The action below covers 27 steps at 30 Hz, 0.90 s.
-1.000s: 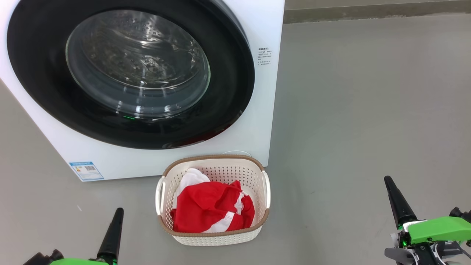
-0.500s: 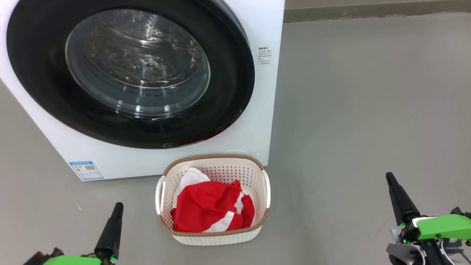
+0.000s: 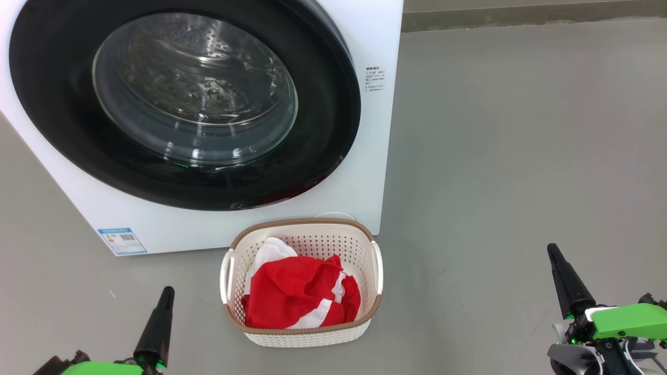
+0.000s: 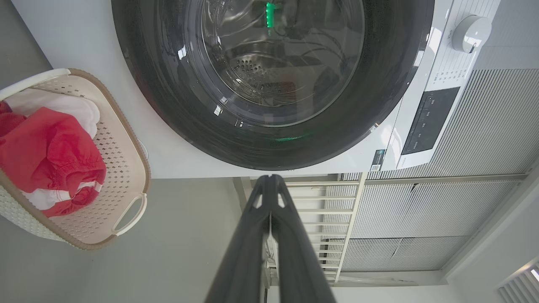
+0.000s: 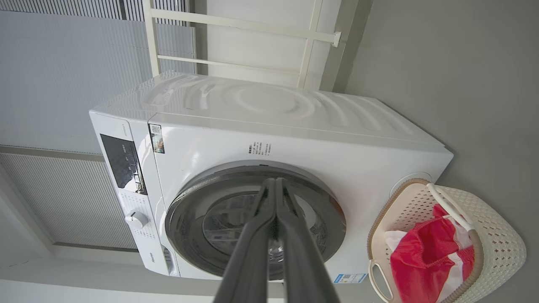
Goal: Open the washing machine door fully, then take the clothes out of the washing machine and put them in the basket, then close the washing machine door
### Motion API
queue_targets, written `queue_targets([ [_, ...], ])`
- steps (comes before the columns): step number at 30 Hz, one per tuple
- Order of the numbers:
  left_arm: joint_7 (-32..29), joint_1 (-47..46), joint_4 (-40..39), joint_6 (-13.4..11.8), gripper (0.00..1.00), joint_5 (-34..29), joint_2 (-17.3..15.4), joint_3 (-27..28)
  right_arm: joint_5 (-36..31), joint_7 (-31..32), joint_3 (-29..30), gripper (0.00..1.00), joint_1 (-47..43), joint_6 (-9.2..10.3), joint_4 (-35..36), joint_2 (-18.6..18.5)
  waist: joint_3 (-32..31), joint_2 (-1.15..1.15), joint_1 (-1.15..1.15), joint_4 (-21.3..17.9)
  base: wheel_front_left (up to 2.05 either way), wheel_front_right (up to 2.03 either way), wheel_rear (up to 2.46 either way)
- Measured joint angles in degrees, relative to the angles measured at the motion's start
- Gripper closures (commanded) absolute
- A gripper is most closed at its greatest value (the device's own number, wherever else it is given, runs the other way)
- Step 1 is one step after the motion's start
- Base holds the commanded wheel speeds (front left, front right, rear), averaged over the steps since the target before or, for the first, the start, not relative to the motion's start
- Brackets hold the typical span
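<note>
The white washing machine (image 3: 380, 156) stands at the upper left, and its black-rimmed door (image 3: 57, 104) lies flat against the front, closed. Behind the glass I see the steel drum (image 4: 269, 71). The cream basket (image 3: 307, 338) sits on the floor in front of the machine, holding the red and white clothes (image 3: 297, 297). My left gripper (image 3: 168, 292) is low at the left of the basket, shut and holding nothing. My right gripper (image 3: 551, 250) is far to the right, also shut and holding nothing. Both hang apart from the door and the basket.
Grey floor (image 3: 521, 156) spreads wide to the right of the machine. A wall base (image 3: 521, 18) runs along the back. White railing (image 5: 252, 29) and ribbed panels (image 4: 463, 126) stand behind the machine, which carries a control panel and dial (image 4: 471, 27).
The left gripper has risen slightly and the right gripper has shifted a little right. Machine, door, basket and clothes stay as they were.
</note>
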<state>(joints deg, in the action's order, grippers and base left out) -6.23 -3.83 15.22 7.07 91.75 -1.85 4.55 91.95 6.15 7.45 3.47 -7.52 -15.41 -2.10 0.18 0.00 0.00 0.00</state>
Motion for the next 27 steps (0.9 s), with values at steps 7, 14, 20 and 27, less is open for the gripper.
queue_targets([
  [7, 0.0, 0.0, 0.0, 0.0, 1.00, 0.0, 0.0, 0.0, 0.0, 0.0, 0.0, 1.00, 0.0, 0.00, 0.0, 0.0, 0.0, 0.00, 0.00, 0.0, 0.00, 0.00, 0.00],
  [14, 0.0, 0.0, 0.0, 0.0, 1.00, 0.0, 0.0, 0.0, 0.0, 0.0, 0.0, 1.00, 0.0, 0.00, 0.0, 0.0, 0.0, 0.00, 0.00, 0.0, 0.00, 0.00, 0.00],
  [20, 0.0, -0.1, 0.0, 0.0, 1.00, 0.0, 0.0, 0.0, 0.0, 0.0, 0.0, 1.00, 0.0, 0.00, 0.0, 0.0, 0.0, 0.00, 0.00, 0.0, 0.00, 0.00, 0.00],
  [27, 0.0, -0.1, 0.0, 0.0, 1.00, 0.0, 0.0, 0.0, 0.0, 0.0, 0.0, 1.00, 0.0, 0.00, 0.0, 0.0, 0.0, 0.00, 0.00, 0.0, 0.00, 0.00, 0.00],
])
